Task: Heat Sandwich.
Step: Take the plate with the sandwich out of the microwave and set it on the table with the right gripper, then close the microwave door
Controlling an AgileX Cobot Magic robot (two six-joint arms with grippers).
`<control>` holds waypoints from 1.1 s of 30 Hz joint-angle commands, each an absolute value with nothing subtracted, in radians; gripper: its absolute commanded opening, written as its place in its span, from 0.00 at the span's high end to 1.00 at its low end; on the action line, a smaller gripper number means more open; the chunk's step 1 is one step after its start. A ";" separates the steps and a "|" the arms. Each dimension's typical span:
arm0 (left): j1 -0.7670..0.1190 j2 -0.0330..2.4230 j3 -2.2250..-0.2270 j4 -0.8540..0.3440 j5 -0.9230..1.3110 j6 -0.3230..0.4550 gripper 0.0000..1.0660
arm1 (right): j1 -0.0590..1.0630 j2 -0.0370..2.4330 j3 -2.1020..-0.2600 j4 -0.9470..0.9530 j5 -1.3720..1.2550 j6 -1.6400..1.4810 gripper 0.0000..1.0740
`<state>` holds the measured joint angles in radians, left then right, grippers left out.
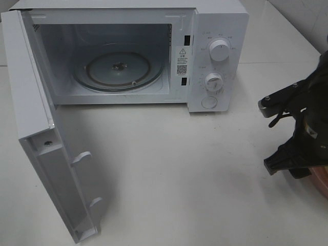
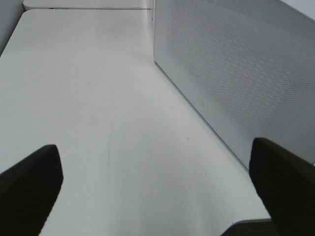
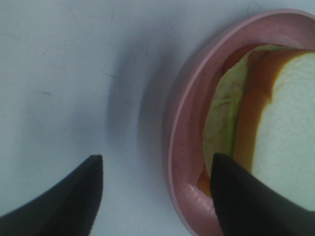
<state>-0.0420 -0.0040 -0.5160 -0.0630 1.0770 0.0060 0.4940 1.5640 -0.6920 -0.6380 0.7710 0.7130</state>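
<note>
The sandwich [image 3: 288, 123], white bread with a tan-brown crust and yellow and red filling, lies on a round pink plate [image 3: 184, 147] in the right wrist view. My right gripper [image 3: 157, 160] is open and straddles the plate's rim, one finger over the bare table and the other over the plate by the sandwich. In the exterior high view that gripper [image 1: 289, 154] is at the table's right edge, and only a sliver of the plate [image 1: 323, 184] shows beneath it. My left gripper [image 2: 153, 150] is open over bare table with nothing between its fingers. It does not show in the exterior high view.
The white microwave [image 1: 218, 31] stands at the back, its door [image 1: 46, 148] swung wide to the left and its glass turntable [image 1: 118, 69] bare. A perforated white panel [image 2: 236, 64] stands close beside the left gripper. White tabletop [image 1: 179, 169] lies between microwave and plate.
</note>
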 commanded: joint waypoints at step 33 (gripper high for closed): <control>-0.041 -0.011 -0.515 -0.061 1.067 0.000 0.08 | 0.492 0.406 -0.695 -0.149 1.074 0.044 0.27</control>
<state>-0.0420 -0.0040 -0.5160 -0.0630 1.0770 0.0060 0.4940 0.4380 -0.6920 -0.1520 1.0490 0.0560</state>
